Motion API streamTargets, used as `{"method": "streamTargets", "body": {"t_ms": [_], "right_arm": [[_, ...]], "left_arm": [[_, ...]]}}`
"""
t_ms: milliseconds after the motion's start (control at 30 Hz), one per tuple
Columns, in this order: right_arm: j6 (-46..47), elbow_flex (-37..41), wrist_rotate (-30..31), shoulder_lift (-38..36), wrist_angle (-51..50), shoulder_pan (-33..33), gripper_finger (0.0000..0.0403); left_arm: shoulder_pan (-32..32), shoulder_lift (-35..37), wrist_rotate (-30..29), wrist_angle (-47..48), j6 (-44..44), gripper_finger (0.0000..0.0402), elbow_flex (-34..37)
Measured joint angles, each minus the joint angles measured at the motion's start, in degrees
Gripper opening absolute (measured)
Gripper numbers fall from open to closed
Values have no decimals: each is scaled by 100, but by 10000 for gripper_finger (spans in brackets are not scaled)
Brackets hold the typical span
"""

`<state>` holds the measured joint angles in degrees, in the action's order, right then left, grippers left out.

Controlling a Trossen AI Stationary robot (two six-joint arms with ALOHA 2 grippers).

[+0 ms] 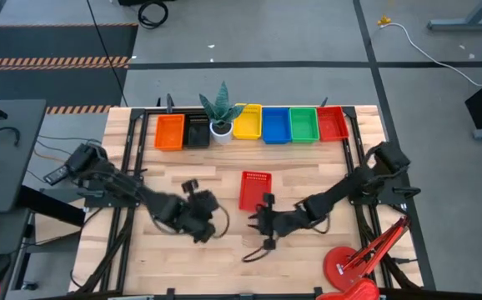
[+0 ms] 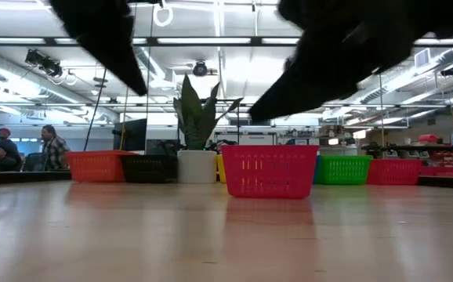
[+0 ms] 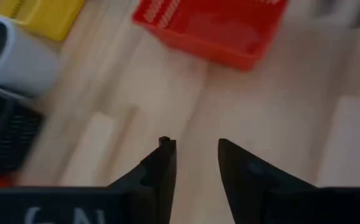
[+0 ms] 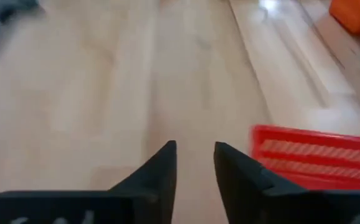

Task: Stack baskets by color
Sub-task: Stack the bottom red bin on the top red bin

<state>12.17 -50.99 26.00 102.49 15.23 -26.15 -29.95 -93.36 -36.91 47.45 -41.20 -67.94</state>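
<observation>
One red rectangular plastic mesh basket (image 1: 255,189) sits mid-frame, alone. Left gripper (image 1: 193,193) and right gripper (image 1: 261,218) flank it, fingers parted narrowly, empty. No writing readable.

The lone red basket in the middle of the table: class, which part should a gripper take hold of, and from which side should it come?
Probably the rim of a long wall. The red basket sits upright and open-topped, apart from the back row, so a gripper could come from above, one finger inside and one outside. The right gripper, open and empty, is nearest, just in front of it.
</observation>
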Motion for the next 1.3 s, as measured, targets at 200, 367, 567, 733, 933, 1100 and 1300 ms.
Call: {"method": "streamTargets", "body": {"t_ms": [200,367,567,733,933,1100,1300], "right_arm": [[8,-1490,142,420,-2787,363,137],[137,-1972,-230,478,-3475,443,135],[178,-1894,-646,655,-3680,595,133],[132,-1911,-616,899,-3692,656,96],[30,-1911,-664,800,-3722,673,21],[-133,-1935,-603,287,-4373,670,16],[-265,-1932,-132,-297,-5756,1060,76]], "left_arm": [[-449,197,-453,-684,-1047,105,1168],[-459,198,-458,-1515,-1221,96,1868],[-418,196,-442,-2009,-1193,93,2269],[-420,196,-441,-2087,-1154,93,2330],[-420,196,-461,-2237,-1035,93,2337],[-425,196,-486,-2300,-1002,93,2337],[-435,196,-487,-2454,-875,93,2336]]}}
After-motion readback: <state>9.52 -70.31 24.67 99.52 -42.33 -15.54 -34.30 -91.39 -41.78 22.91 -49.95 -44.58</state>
